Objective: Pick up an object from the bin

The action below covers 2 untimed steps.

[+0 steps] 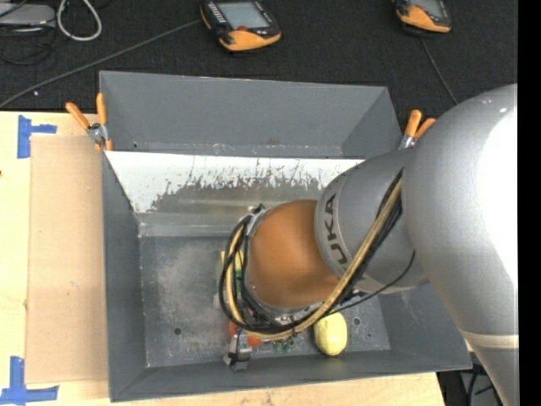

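Dark gripper (239, 353) lowered to the near floor of the grey metal bin (169, 311).
The gripper is hidden under the wrist, so it cannot be told whether it is open or what, if anything, is held. A yellow, lemon-shaped object (331, 335) lies just to its right by the near wall and is judged the likely target. Farther back, the rounded orange wrist cover (283, 256) is angled downward, presumably for a steep reach.

Arm (448, 227) enters the grey bin (122, 269) from the right. The orange wrist cover (283, 256) sits over mid-floor, ringed by cables (228, 269). Gripper (239, 352) is low by the front wall. A yellow lemon-shaped object (331, 335) lies on the floor just right of it, partly under a cable. Small red and green bits sit beneath the wrist, kind unclear.
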{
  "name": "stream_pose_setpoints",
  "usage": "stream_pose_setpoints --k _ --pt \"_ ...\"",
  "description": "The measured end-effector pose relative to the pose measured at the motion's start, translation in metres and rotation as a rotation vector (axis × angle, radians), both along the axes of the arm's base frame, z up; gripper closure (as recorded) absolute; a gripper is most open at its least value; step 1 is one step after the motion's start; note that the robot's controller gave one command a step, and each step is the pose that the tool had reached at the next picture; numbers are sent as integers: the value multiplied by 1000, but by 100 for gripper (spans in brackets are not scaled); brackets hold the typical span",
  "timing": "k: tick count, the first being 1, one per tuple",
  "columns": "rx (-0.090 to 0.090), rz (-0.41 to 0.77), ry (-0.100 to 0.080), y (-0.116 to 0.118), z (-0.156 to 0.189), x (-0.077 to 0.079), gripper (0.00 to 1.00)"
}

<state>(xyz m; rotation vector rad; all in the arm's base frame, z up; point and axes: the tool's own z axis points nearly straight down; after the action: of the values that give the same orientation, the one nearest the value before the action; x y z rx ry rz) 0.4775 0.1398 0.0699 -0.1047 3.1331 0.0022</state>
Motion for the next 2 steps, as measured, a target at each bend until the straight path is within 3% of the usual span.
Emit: stream_pose_setpoints --k 1,2 --pt "3 108 4 9 33 106 0" --pt "-1 118 12 -43 30 67 0"
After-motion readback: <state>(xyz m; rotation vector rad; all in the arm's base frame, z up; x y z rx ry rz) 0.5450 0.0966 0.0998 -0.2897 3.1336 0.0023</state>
